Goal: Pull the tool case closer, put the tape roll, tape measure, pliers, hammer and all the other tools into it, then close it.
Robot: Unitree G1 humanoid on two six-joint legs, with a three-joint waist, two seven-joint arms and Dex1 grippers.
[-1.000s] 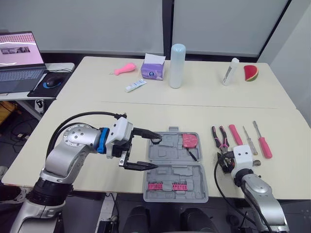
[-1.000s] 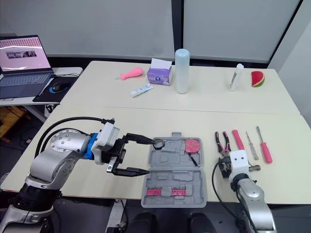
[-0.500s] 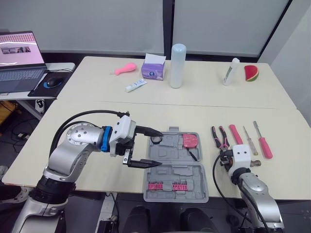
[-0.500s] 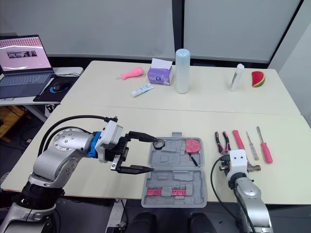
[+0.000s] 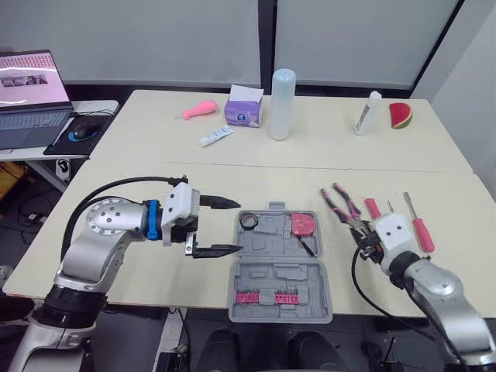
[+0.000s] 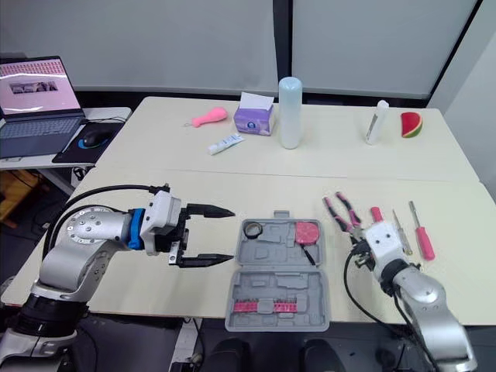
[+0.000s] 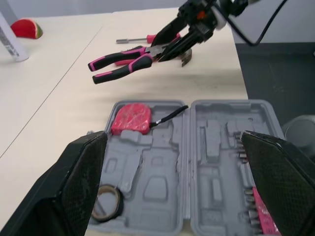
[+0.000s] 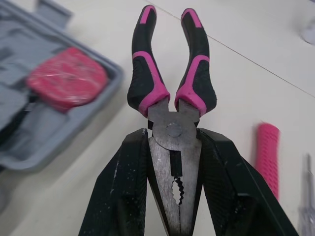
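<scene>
The tool case (image 5: 273,273) lies open flat at the near edge of the table (image 5: 194,182), about midway along it, both halves facing up so that things can be dropped straight into the moulded slots. The tape roll (image 5: 249,222) sits in the far left corner of the case and the red tape measure (image 5: 303,224) in the far right part, its cord trailing toward the hinge. So two items are packed and the pliers seem to be the step in hand.

The right end effector (image 5: 362,235) is clamped on the metal head of the pliers (image 5: 341,203), with the pink and black handles sticking out ahead of it. It holds them clear of the table, just beside the right side of the case. Gripping the head leaves the long handles free to be laid into a slot first, which is probably why they are held this way.

The left end effector (image 5: 234,226) hovers off the left side of the case with its fingers spread wide and nothing between them, likely keeping out of the way.

Toward the right edge of the table lie the hammer (image 6: 377,214), with its pink handle showing, a slim screwdriver (image 6: 396,217) and a pink-handled screwdriver (image 6: 424,242), all yet to be packed.
</scene>
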